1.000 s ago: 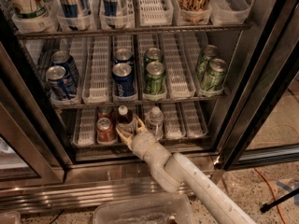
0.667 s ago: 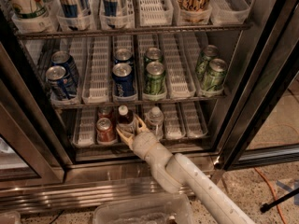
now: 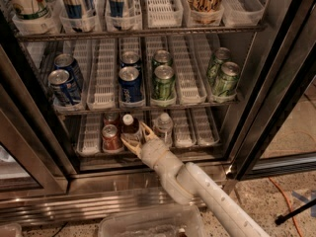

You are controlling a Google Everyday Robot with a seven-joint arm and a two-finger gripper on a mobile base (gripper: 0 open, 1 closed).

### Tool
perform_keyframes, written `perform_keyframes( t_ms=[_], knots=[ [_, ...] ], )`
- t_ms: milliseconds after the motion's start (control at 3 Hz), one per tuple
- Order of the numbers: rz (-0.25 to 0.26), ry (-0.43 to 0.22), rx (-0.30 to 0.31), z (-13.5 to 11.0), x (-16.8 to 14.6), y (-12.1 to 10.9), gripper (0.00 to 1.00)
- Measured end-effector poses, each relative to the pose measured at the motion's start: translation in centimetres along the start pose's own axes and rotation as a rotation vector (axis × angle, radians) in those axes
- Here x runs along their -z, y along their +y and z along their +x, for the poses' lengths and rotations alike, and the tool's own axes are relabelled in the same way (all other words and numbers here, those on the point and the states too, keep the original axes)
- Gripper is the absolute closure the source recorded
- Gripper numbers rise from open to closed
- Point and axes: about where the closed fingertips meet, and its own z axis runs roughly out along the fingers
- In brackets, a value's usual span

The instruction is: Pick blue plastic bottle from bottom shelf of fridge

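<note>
arm: extended from lower right up-left into fridge (image 3: 274, 88) | gripper (image 3: 132, 134): at bottom shelf (image 3: 205, 128) front, fingers closed about blue plastic bottle (image 3: 129, 126), contact unclear | bottle: upright, long axis vertical, cap up, beside red can (image 3: 111, 138)

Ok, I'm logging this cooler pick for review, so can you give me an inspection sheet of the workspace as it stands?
Surface: bottom shelf, a wire rack with clear lane trays.
Job's things: blue plastic bottle stands upright with a white cap on the bottom shelf of the fridge, whose door is open.
Clutter: red can just left of the bottle, clear bottle to its right, blue cans and green cans on the rack above.
Grippers: gripper at the bottle, fingers closed, one on each side.
Cables: orange cable on the floor, right.
Surroundings: plastic bin in front of the fridge; speckled floor.
</note>
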Motion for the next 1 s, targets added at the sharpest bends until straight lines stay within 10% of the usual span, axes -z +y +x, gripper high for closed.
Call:
perform_keyframes(
  t_ms=[1000],
  knots=[
    [-0.067, -0.056, 0.068, -5.9, 1.7, 0.7, 1.0]
  ],
)
